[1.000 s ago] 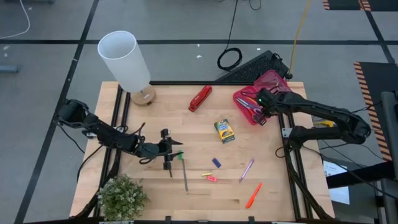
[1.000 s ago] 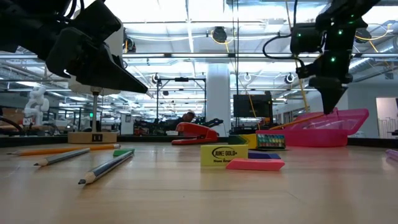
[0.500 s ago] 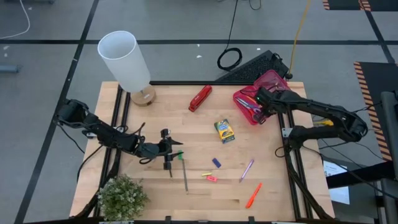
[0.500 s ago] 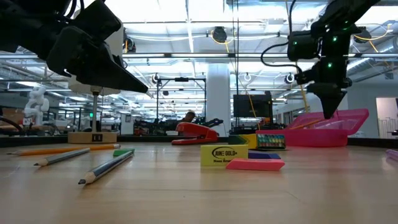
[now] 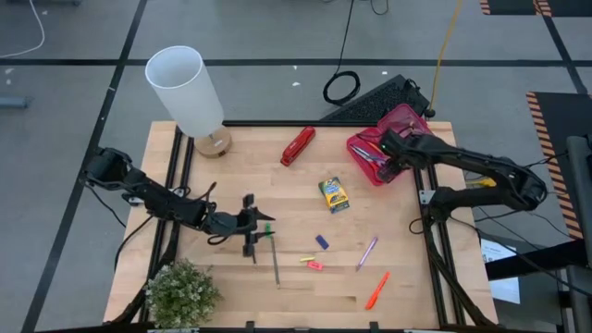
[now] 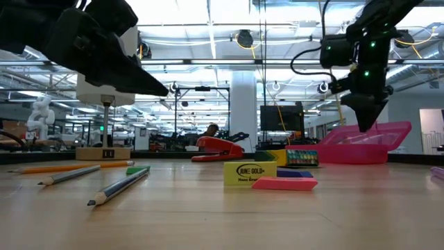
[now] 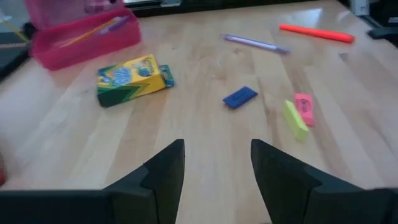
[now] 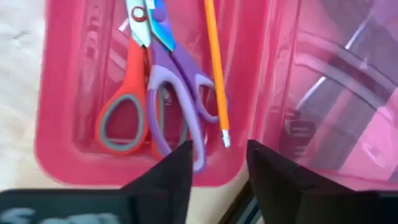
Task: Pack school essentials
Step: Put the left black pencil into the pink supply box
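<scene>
Right pincer (image 5: 392, 165) over pink box (image 5: 375, 153) at upper right of high view, fingers apart, nothing held. Inside box already: scissors (image 8: 155, 93) and an orange pencil (image 8: 216, 68), lying lengthwise, likely so more fits alongside.

Left pincer (image 5: 254, 231) raised at centre-left, fingers apart and empty, aimed across desk (image 5: 277, 190) at loose items. Pencils (image 5: 275, 259) just beside it, lower centre.

Not yet packed: crayon box (image 5: 334, 194) mid-frame; blue eraser (image 7: 239, 98), yellow eraser (image 7: 296, 119), pink eraser (image 7: 303, 104) near each other; purple pen (image 5: 367, 251) and orange marker (image 5: 376, 289) lower right, marker near front desk edge.

Open room between items; red stapler (image 5: 298, 145) well apart at top.
</scene>
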Robot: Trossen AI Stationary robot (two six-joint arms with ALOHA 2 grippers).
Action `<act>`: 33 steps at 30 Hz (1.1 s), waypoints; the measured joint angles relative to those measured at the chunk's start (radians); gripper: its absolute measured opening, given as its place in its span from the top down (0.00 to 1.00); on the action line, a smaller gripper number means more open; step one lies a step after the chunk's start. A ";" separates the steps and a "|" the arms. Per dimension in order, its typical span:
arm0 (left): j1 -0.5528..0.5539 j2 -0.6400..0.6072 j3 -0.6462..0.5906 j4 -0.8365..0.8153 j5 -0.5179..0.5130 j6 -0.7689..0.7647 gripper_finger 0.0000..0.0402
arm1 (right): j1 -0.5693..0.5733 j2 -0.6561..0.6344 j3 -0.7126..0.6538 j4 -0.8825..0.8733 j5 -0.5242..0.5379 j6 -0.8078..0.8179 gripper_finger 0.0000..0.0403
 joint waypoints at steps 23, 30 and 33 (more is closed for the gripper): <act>-0.062 0.000 0.355 -0.767 0.188 -0.131 0.53 | 0.724 -0.301 -0.001 0.306 -0.050 0.142 0.56; -0.118 0.088 0.446 -0.861 0.238 -0.097 0.53 | 0.835 -0.266 -0.001 0.393 -0.055 0.100 0.56; -0.135 0.169 0.501 -0.861 0.242 -0.071 0.53 | 0.860 -0.260 -0.001 0.412 -0.052 0.126 0.56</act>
